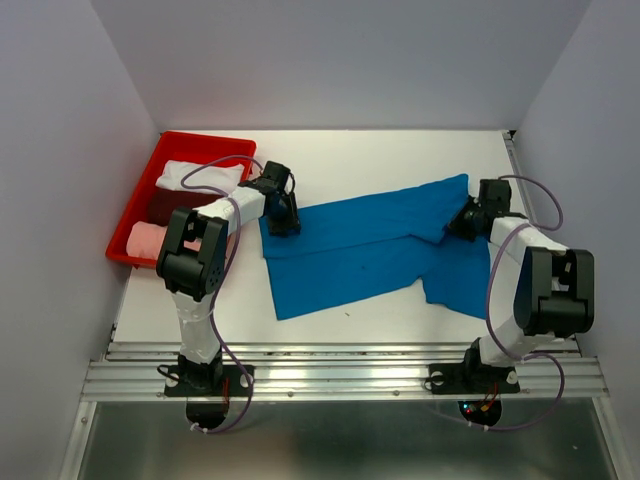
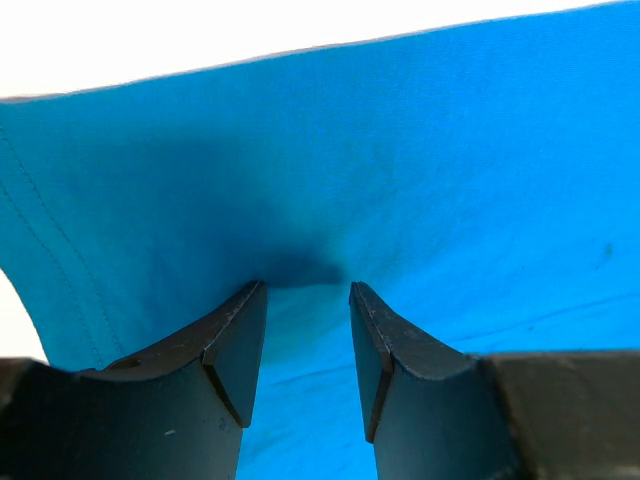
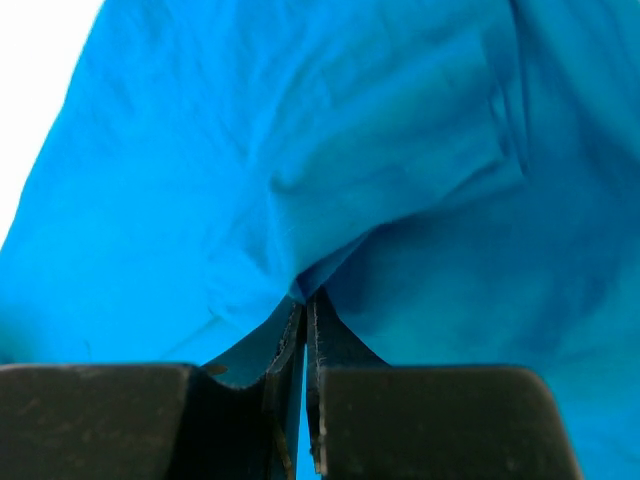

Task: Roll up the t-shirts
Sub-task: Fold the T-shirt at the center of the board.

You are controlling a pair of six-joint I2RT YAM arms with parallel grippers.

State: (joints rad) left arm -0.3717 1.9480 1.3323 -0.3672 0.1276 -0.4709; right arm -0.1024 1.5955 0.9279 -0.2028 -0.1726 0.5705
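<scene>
White table (image 1: 400, 150). Blue t-shirt (image 1: 350, 255) spread mid-table, creased, between the arms. Red tray (image 1: 205, 140) far left holds a white t-shirt (image 1: 195, 175), a dark red t-shirt and a pink t-shirt (image 1: 145, 238), bundled. Right gripper (image 3: 303, 300) clamped tight on a raised fold at the shirt's right edge. Left gripper (image 2: 308, 290) at the left edge, jaws half apart, tips in puckered cloth; whether any is caught is unclear.

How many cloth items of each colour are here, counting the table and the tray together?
Blue t-shirt: 1
White rolled cloth: 1
Pink rolled cloth: 1
Dark red rolled cloth: 1
Total: 4
</scene>
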